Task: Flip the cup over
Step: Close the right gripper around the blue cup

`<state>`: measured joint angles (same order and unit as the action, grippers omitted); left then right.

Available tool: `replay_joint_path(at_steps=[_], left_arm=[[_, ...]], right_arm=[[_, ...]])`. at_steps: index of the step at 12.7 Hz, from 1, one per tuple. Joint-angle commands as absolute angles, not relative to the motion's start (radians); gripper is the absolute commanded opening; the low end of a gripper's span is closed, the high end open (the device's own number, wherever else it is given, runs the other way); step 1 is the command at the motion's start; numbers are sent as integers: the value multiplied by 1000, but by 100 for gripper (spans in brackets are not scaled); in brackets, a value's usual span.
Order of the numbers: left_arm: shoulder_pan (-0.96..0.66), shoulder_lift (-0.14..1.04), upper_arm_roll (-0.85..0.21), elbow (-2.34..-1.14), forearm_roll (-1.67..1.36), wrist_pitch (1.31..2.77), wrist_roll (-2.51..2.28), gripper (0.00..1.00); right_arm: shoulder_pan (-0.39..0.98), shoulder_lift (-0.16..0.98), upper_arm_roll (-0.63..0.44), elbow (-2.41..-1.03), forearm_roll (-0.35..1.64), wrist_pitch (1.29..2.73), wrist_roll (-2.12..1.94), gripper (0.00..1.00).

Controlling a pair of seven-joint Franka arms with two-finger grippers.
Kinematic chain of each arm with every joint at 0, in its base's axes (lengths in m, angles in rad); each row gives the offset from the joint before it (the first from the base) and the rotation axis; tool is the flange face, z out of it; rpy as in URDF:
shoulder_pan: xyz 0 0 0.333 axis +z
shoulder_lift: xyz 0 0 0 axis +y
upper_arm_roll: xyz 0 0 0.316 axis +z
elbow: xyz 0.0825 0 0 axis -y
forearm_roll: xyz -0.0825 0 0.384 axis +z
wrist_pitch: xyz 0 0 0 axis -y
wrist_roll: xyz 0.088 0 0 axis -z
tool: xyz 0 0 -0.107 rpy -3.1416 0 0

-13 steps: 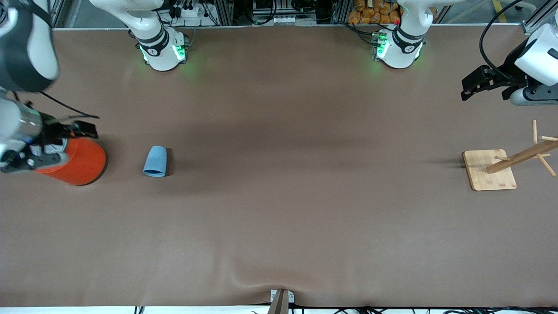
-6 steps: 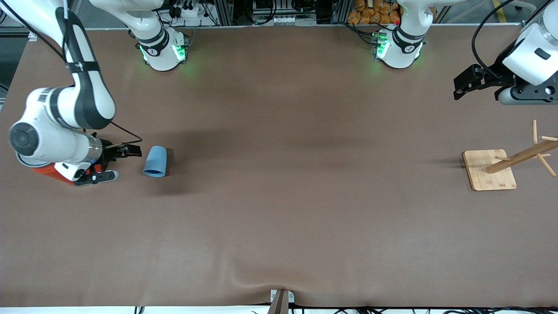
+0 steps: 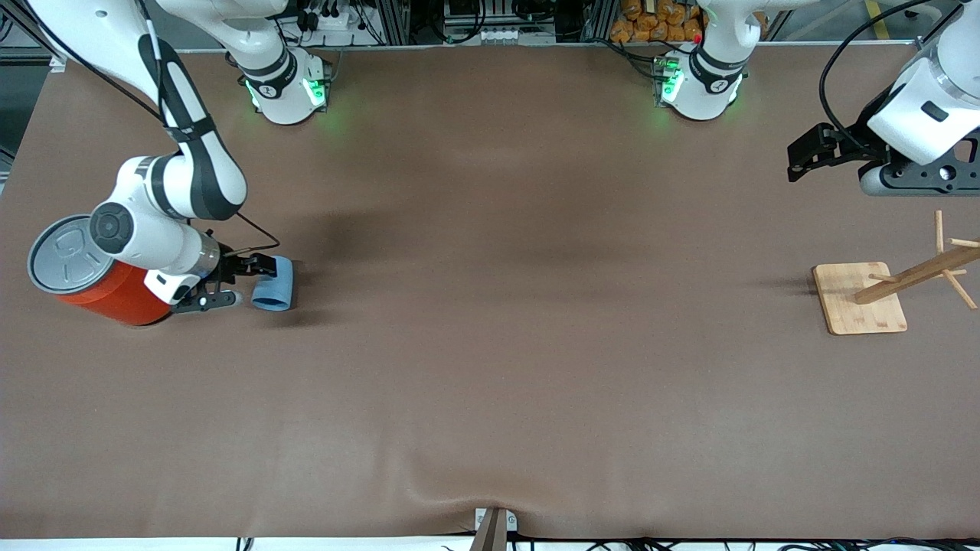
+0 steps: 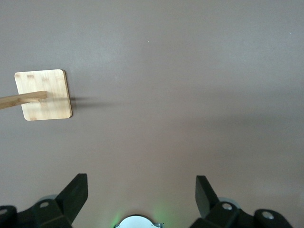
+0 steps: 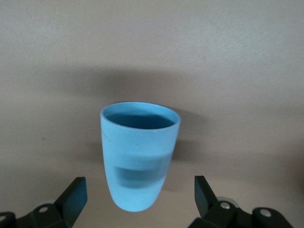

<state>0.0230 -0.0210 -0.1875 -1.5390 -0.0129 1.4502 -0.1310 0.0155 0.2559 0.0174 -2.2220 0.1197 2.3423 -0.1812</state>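
1. We find the cup [image 3: 273, 283] lying on the counter [image 3: 490, 344], mid-left of the frame, long axis top-to-bottom.
2. Right gripper [image 3: 239, 283]: jaws released, flanking the cup's base.
3. The right wrist view shows the cup's dark mouth [image 5: 140, 118].
4. Left gripper [image 3: 804, 153] waits upper right, jaws released.

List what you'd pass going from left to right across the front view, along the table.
Orange can → right gripper → blue cup → wooden rack.
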Motion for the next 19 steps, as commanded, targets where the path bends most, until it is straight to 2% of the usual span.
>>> replay_joint_path(at_steps=[1, 8, 9, 10, 12, 14, 17, 19], left_arm=[[25, -12, -195, -1516, 9, 1439, -133, 100], [35, -6, -190, -1511, 8, 1466, -146, 100], [37, 1, -186, -1511, 8, 1482, -146, 100], [38, 3, -181, -1509, 8, 1489, -146, 100], [38, 3, -181, -1508, 8, 1534, -146, 100], [37, 3, -181, -1502, 8, 1536, -147, 100], [40, 2, -179, -1487, 8, 1537, -147, 100], [46, 2, -178, -1483, 8, 1537, -141, 100]], right_arm=[[38, 267, 15, -2249, 153, 2402, -176, 100], [46, 348, 17, -2270, 155, 2545, -176, 98], [46, 351, 17, -2270, 155, 2546, -176, 72], [43, 353, 17, -2269, 155, 2537, -175, 40], [49, 351, 20, -2255, 155, 2525, -178, 0], [58, 347, 52, -2182, 155, 2431, -178, 0], [80, 348, 136, -1960, 167, 2182, -184, 0], [156, 368, 152, -1818, 170, 2093, -170, 0]])
